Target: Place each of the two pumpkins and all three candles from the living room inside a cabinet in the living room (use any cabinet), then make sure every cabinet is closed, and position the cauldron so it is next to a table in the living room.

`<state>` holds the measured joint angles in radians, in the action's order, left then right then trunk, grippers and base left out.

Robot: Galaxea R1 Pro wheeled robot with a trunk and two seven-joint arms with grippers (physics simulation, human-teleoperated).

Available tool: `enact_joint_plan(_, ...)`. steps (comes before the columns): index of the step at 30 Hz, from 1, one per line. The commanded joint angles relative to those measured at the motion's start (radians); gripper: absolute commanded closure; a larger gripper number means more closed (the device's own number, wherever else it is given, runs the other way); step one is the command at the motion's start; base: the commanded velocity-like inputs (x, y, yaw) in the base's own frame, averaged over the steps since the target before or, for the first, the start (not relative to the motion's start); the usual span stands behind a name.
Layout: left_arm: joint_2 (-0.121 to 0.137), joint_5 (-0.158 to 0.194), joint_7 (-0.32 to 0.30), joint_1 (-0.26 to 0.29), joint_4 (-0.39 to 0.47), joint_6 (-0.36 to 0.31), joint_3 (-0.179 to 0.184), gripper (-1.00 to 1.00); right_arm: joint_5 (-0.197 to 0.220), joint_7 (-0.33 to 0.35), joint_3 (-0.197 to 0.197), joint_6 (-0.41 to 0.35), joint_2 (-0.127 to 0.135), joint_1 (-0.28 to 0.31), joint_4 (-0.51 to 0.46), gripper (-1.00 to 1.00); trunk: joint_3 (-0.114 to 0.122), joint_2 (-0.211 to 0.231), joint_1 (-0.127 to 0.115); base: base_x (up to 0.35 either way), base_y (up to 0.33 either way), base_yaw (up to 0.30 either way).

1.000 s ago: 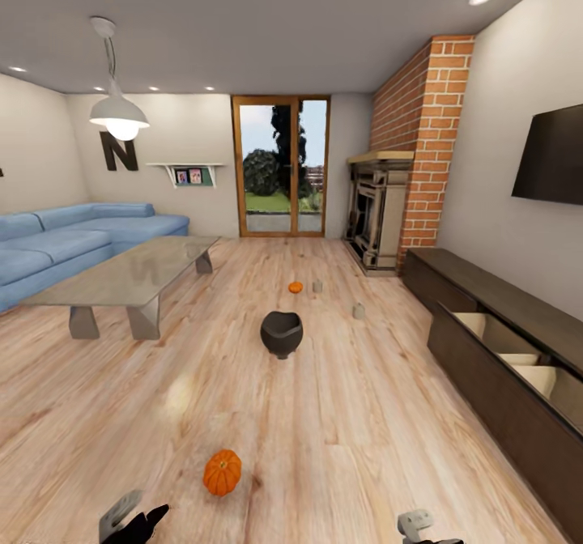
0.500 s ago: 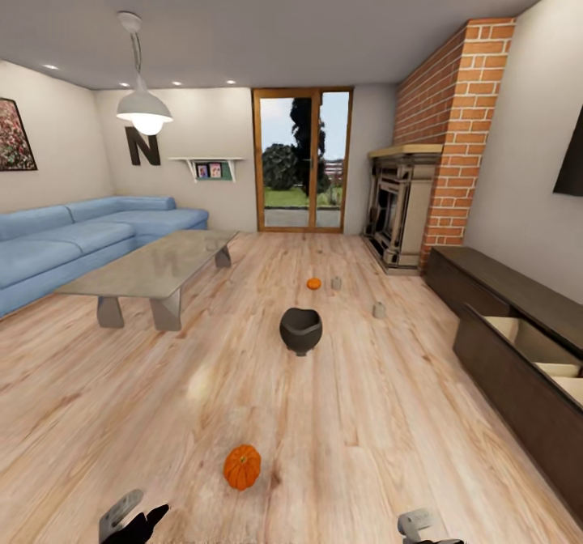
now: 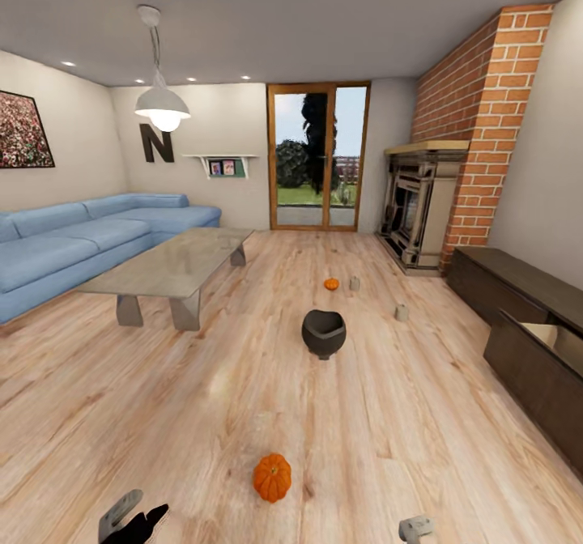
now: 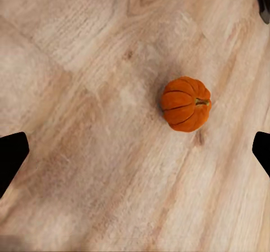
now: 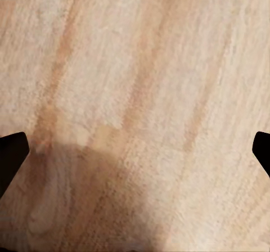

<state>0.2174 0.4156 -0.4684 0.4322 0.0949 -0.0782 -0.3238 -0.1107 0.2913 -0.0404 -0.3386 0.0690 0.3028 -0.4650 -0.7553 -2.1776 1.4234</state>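
Wood floor [image 3: 202, 414] under both arms. Left tool [image 4: 135, 151] spread wide, empty, above near pumpkin [image 3: 272, 477]; right tool [image 5: 135, 151] wide, empty over bare planks. Beyond: cauldron [image 3: 324, 333] mid-floor, far pumpkin [image 3: 331, 283], two candles [image 3: 402, 312], glass tabletop [image 3: 174, 262] left, cabinet [image 3: 534, 370] right with drawer open.

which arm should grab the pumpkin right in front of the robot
Probably left. The near pumpkin lies closer to the left tool and shows in its wrist view; the right tool sees only floor.
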Motion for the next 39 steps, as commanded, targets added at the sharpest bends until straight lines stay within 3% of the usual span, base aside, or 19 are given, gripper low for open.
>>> enact_joint_plan(1, 0.000, 0.003, -0.004, 0.000, 0.000, -0.001, -0.006, -1.00, -0.010, 0.005, -0.002, -0.004, 0.000, 0.000, 0.005, -1.00, -0.001, 0.000, 0.000, 0.258, 0.257, 0.002)
enact_joint_plan(17, 0.005, 0.005, -0.032, 0.005, -0.024, 0.013, -0.013, -1.00, 0.003, 0.012, -0.003, -0.005, 0.003, -0.012, 0.034, -1.00, -0.001, 0.000, 0.000, 0.016, 0.016, 0.000)
enact_joint_plan(22, 0.005, 0.002, -0.034, 0.005, -0.024, 0.014, -0.009, -1.00, 0.006, 0.013, -0.002, 0.000, 0.004, -0.013, 0.040, -1.00, 0.015, 0.035, -0.019, 0.000, 0.000, 0.000)
enact_joint_plan(35, 0.005, -0.001, -0.037, 0.005, -0.018, 0.013, -0.004, -1.00, 0.009, 0.020, 0.004, 0.004, 0.005, -0.013, 0.041, -1.00, 0.015, 0.035, -0.019, 0.000, 0.000, 0.000)
enact_joint_plan(37, 0.011, -0.013, -0.029, 0.005, -0.017, 0.014, 0.007, -1.00, 0.009, 0.019, 0.005, 0.006, 0.006, -0.013, 0.039, -1.00, 0.015, 0.035, -0.019, 0.044, 0.179, 0.000)
enact_joint_plan(38, 0.012, -0.050, -0.028, 0.005, -0.018, 0.014, 0.110, -1.00, 0.009, 0.018, 0.005, 0.006, 0.006, -0.013, 0.039, -1.00, 0.015, 0.035, -0.019, 0.056, 0.209, 0.000)
enact_joint_plan(39, 0.012, -0.051, -0.028, 0.005, -0.017, 0.014, 0.112, -1.00, 0.009, 0.017, 0.005, 0.006, 0.006, -0.013, 0.038, -1.00, 0.015, 0.035, -0.019, 0.062, 0.224, 0.000)
